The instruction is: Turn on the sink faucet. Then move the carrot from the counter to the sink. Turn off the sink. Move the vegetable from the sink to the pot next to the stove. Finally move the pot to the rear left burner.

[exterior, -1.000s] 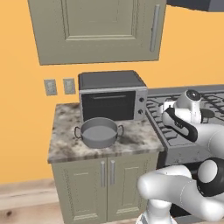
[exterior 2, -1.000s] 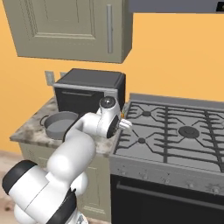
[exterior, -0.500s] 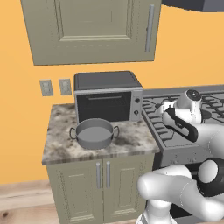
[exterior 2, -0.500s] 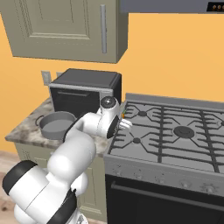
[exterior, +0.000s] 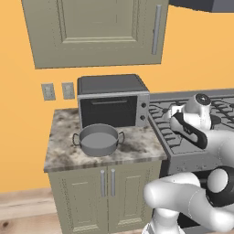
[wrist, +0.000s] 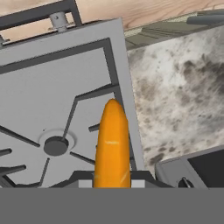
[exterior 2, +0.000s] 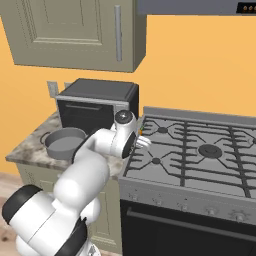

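One carrot is clamped in the tool, its long axis pointing away up the hand view, over the stove edge. The pot lies on the bench, left of centre in the left base view, left of the tool.

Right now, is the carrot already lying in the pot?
No, the carrot is held in the gripper above the stove, and the pot is empty.
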You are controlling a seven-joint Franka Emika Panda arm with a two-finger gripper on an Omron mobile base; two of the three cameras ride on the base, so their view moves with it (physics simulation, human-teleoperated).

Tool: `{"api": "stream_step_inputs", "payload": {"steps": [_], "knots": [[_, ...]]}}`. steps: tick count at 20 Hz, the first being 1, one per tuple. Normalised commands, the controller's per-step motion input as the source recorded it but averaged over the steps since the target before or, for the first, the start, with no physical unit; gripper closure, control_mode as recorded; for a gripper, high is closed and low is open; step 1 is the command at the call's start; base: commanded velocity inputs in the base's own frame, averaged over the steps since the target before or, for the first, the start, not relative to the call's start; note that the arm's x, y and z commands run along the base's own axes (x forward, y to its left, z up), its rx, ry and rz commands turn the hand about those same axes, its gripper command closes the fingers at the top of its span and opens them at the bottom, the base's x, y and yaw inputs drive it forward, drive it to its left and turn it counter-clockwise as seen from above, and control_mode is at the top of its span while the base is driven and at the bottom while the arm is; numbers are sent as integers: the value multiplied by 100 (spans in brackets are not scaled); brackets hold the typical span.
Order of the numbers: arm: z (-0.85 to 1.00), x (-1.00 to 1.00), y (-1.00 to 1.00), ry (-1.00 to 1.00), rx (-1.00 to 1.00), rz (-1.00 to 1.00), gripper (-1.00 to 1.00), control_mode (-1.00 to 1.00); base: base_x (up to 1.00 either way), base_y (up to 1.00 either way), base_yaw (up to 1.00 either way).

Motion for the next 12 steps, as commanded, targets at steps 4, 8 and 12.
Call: {"api": "stream_step_inputs", "payload": {"steps": [4, 8, 12], "knots": [[1, -30, 9, -2, 0, 0, 100, -100, 0, 0, 0], [10, -22, 60, 0, -2, 0, 100, -100, 0, 0, 0], [19, -1, 92, 0, -4, 0, 100, -100, 0, 0, 0]]}}
